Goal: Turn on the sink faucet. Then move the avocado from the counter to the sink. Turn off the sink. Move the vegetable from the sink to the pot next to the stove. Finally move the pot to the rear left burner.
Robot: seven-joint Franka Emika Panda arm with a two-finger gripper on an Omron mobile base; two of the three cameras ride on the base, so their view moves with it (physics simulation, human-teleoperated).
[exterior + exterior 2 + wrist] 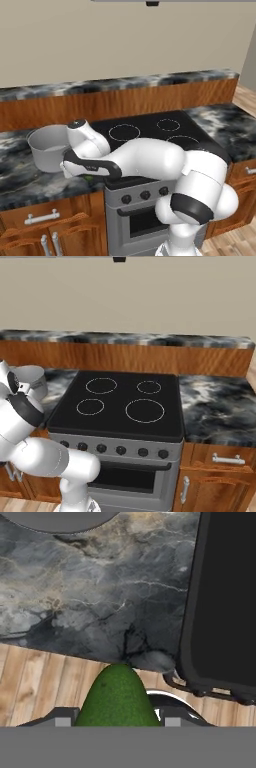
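Over marble counter (90, 602) edge | gripper (117, 719) clamps avocado (117, 699) | pot (47, 147) beside stove (120, 401)

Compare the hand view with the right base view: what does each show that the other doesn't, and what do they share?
Hand view alone: the avocado held between the fingers, above the edge of the counter with wood floor below.

Right base view alone: the four burner rings, the stove knobs, the oven door, the right-hand counter and its drawer handle.

Shared: the grey pot, the dark marbled counter left of the stove, and the black stove top.
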